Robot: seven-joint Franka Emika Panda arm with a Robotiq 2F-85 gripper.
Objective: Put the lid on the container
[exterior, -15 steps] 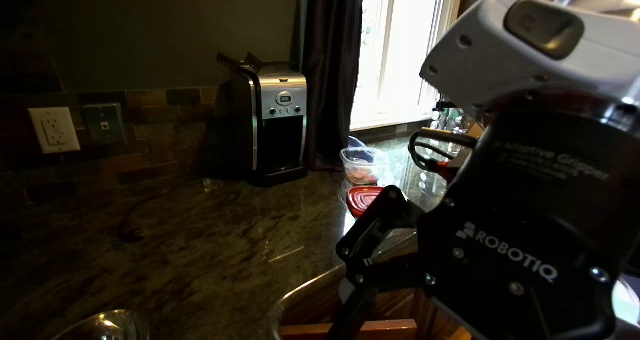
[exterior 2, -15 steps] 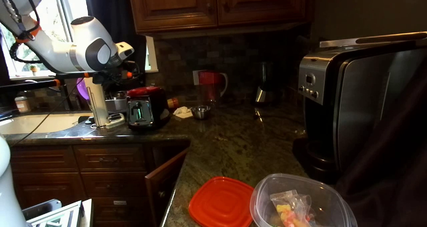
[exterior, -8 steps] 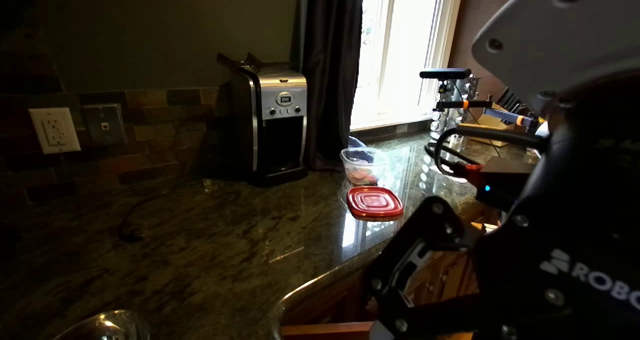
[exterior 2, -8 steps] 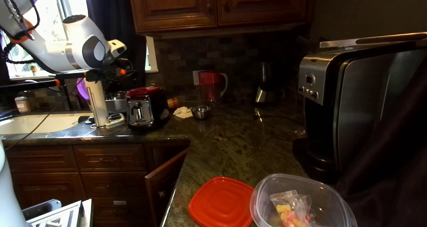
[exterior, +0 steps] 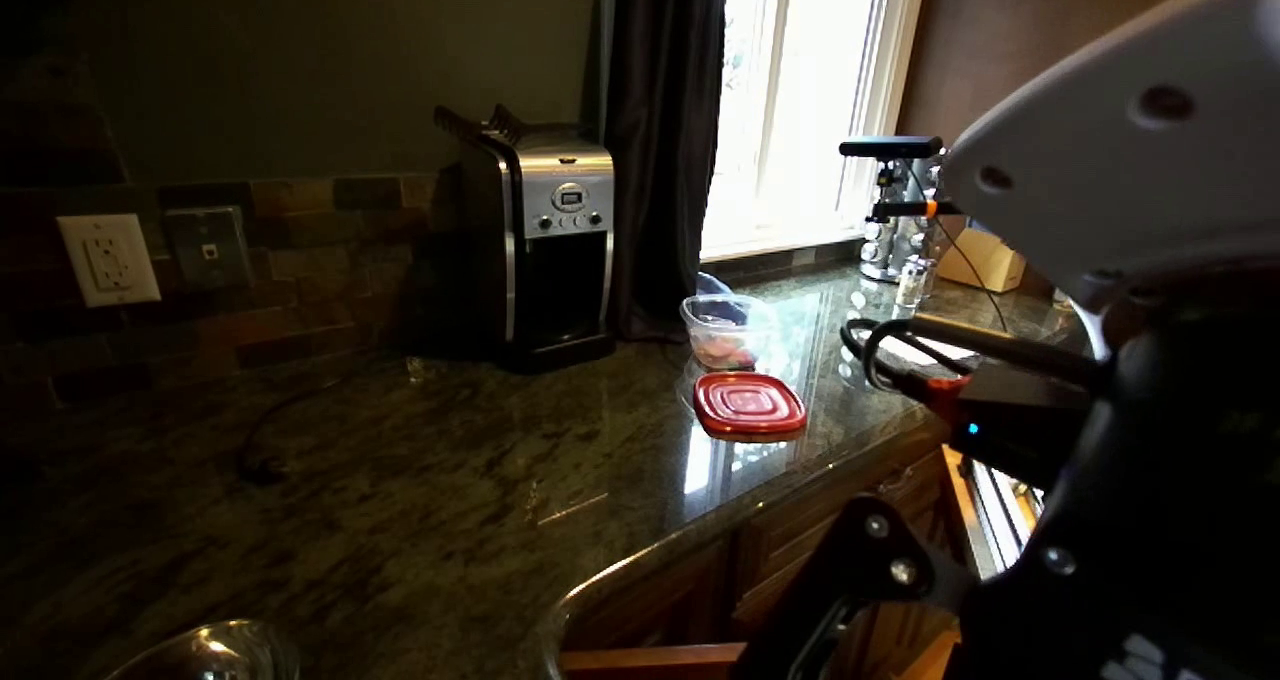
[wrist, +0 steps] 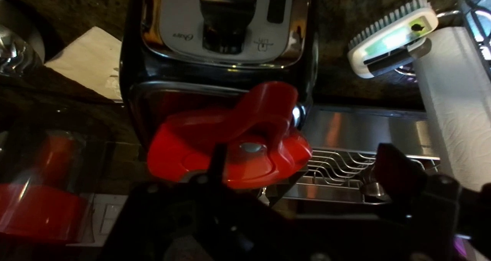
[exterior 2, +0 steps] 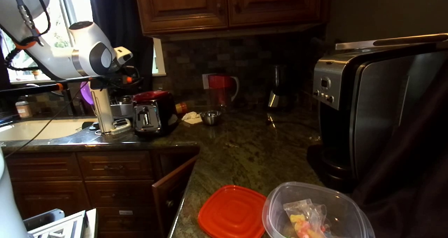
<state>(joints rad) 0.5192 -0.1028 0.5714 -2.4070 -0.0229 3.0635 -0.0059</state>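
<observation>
Starting leftmost in an exterior view, my white jointed arm (exterior 2: 63, 61) reaches over by the pale sink basin (exterior 2: 42, 129), and its black two-finger gripper (wrist: 303, 149) hangs near the toaster; the wrist view shows the fingers (wrist: 395, 165) spread wide with nothing held. I judge that spread suits pinching a rim, though it is well apart from anything I need. The black box-shaped toaster (exterior 2: 154, 113) comes next, with a glossy red plastic piece with an arched handle (wrist: 188, 149) apparently on top; that isn't my target. Further right, the flat red rounded-square plastic lid (exterior 2: 232, 211) lies on the dark mottled stone counter (exterior 2: 245, 157), presumably just beside its partner to shorten the transfer; I can't tell whether they touch. Then the clear plastic tub (exterior 2: 344, 210) sits mouth up and uncovered, likely so the lid can go straight down, with a clear bag of yellow and pink pieces (exterior 2: 308, 213) inside. Far right stands a tall silver-and-black coffee maker (exterior 2: 371, 101). As for writing, the small white label (exterior 2: 126, 212) on a reddish-brown wooden drawer (exterior 2: 105, 218) is too small to read; the toaster's grey lever panel (wrist: 176, 11), upside down in the wrist view, seems to say "Oster" and "Lift"; I make out no brand on the coffee maker.
</observation>
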